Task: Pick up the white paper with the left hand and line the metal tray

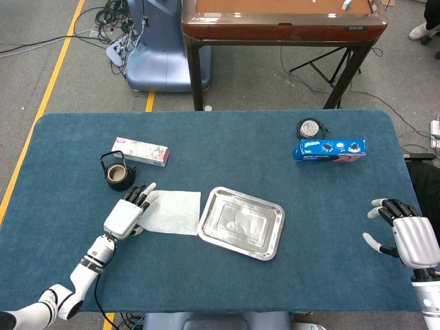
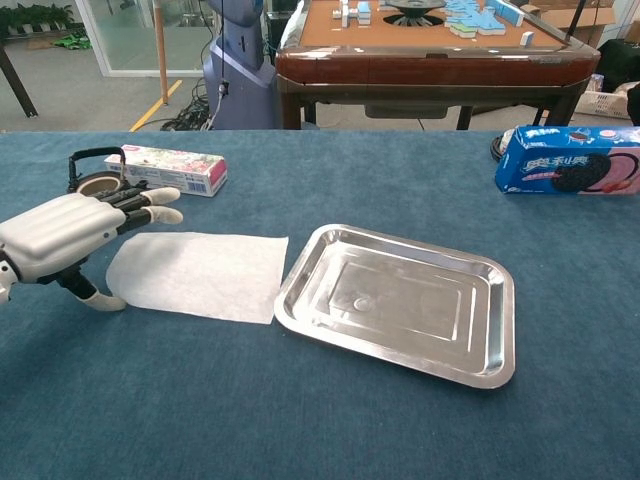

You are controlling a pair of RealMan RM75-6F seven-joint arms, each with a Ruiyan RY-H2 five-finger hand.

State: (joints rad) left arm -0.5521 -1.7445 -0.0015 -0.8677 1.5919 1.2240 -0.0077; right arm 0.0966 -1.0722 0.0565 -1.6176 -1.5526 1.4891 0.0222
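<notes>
Tray point(image 1: 240, 222), empty, lies mid-table. Paper point(image 2: 200, 276) lies flat just left of the tray, its right edge about touching the rim. Left hand point(image 2: 62, 236) hovers at the paper's left edge, fingers spread, holding nothing; contact with the sheet unclear. Right hand point(image 1: 407, 237), well right of the tray, is released and partly cut off by the frame.

The left hand point(image 2: 62, 238) reaches in low from the near left on a white jointed forearm, palm down, its dark-jointed fingers point(image 1: 142, 194) stretched forward and slightly fanned while the thumb hangs down beneath. The right hand point(image 1: 405, 234) sits at the far right edge, seen only in the head view, back upward, fingers spread and loosely curled, thumb out, gripping nothing.
</notes>
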